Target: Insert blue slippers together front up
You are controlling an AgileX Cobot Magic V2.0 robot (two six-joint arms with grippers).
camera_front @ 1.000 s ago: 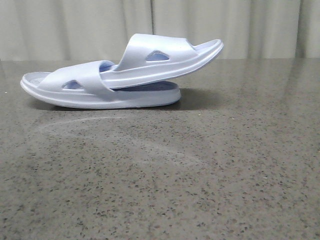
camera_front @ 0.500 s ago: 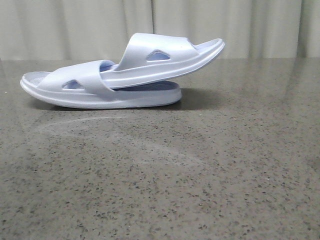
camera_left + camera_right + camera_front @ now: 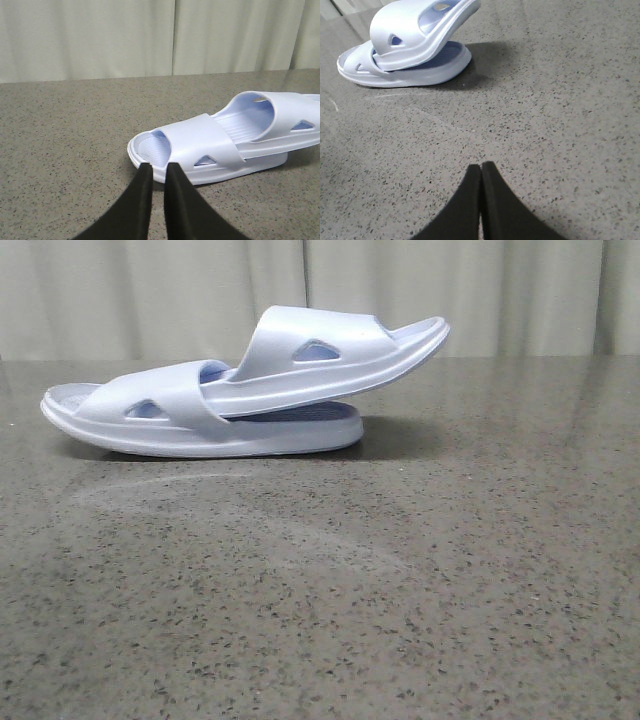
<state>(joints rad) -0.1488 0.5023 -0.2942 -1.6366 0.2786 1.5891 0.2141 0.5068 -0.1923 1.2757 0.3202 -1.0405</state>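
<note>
The two blue slippers lie joined at the far left of the table. The lower slipper (image 3: 150, 415) lies flat with its toe to the left. The upper slipper (image 3: 330, 355) has its heel tucked under the lower one's strap and tilts up to the right. In the left wrist view my left gripper (image 3: 159, 166) hovers well short of the slippers, all but shut and empty; the upper slipper (image 3: 290, 120) lies beyond. My right gripper (image 3: 481, 166) is shut and empty over bare table, well away from the pair (image 3: 420, 70). Neither gripper shows in the front view.
The speckled grey stone tabletop (image 3: 400, 580) stretches out in front of and to the right of the slippers. A pale curtain (image 3: 150, 290) hangs behind the table's far edge.
</note>
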